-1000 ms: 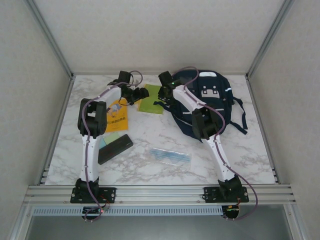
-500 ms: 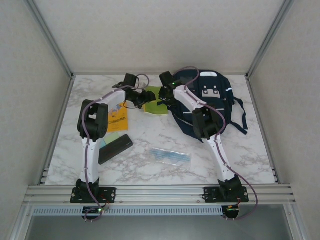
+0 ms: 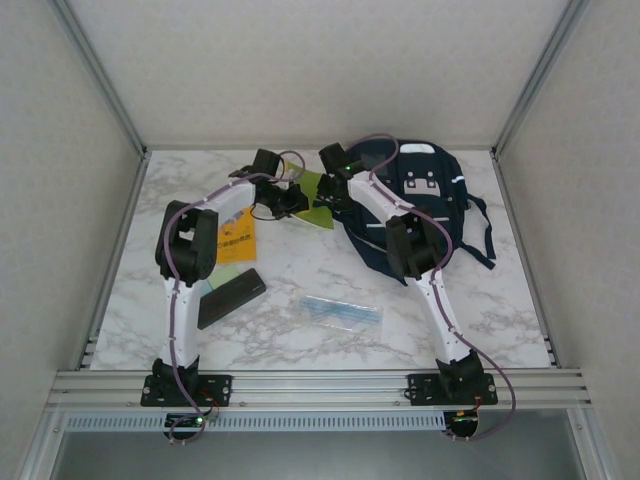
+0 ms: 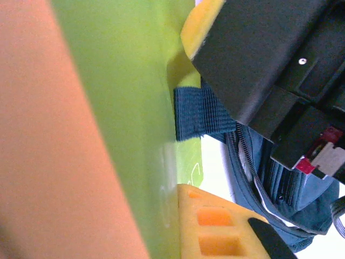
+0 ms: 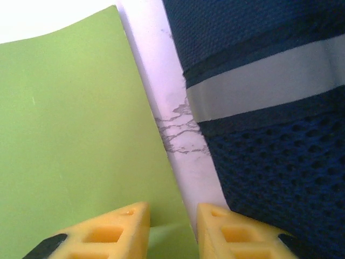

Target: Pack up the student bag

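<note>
The student bag [image 3: 425, 200], dark navy with white stripes, lies at the back right of the table; its mesh and a grey stripe [image 5: 269, 81] show in the right wrist view. A green booklet [image 3: 310, 183] lies just left of it. My left gripper [image 3: 295, 198] is shut on the booklet's edge, and the green sheet [image 4: 140, 108] runs between its fingers [image 4: 215, 226]. My right gripper [image 3: 328, 200] hovers at the bag's left edge. Its fingertips [image 5: 116, 232] stand a little apart, with only the booklet [image 5: 81, 135] and marble showing between them.
An orange booklet [image 3: 235, 235] lies at the left. A black case [image 3: 230, 297] rests partly on a pale green item, and a clear pouch [image 3: 340, 312] lies mid-table. The bag's zipper [image 4: 242, 172] and a navy strap [image 4: 202, 113] sit near the right gripper's black body.
My left gripper has moved a little right from where it was at the green booklet's left edge, shifting and tilting the booklet with it. The right arm and bag have stayed put.
</note>
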You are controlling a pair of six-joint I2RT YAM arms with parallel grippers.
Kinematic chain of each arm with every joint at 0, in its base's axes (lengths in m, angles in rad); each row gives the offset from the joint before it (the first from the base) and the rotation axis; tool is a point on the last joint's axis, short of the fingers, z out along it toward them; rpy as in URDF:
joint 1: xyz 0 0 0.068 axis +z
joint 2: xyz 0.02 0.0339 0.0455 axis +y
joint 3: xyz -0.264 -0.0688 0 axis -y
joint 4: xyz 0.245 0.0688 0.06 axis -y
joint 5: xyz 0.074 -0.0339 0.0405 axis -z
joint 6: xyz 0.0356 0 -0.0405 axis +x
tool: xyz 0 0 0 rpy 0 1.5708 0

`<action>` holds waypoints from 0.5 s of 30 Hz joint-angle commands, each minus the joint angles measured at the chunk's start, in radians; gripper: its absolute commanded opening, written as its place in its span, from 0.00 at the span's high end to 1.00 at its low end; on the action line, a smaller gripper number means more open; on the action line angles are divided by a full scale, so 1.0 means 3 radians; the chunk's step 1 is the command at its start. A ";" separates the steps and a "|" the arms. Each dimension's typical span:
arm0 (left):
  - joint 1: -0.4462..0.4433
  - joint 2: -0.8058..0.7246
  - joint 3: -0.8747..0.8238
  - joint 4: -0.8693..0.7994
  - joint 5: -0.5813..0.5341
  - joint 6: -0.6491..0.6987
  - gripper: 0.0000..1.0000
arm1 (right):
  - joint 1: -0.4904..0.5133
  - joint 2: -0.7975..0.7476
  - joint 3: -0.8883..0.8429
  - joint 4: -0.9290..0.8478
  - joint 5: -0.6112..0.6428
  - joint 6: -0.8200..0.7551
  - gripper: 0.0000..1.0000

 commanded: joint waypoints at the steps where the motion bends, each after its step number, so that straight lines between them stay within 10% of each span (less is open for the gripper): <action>1: -0.0003 -0.0295 -0.0049 -0.0135 -0.0147 0.0099 1.00 | 0.0034 -0.0115 -0.0159 -0.0253 -0.0136 -0.0067 0.68; 9: 0.0034 -0.0765 -0.0336 0.0279 -0.0324 -0.0224 1.00 | 0.0004 -0.1091 -0.0963 0.0061 -0.0306 -0.0123 0.23; 15: 0.0057 -0.1078 -0.0610 0.1015 -0.0561 -0.0803 1.00 | -0.0007 -0.1870 -0.1943 0.0721 -0.0729 0.0313 0.08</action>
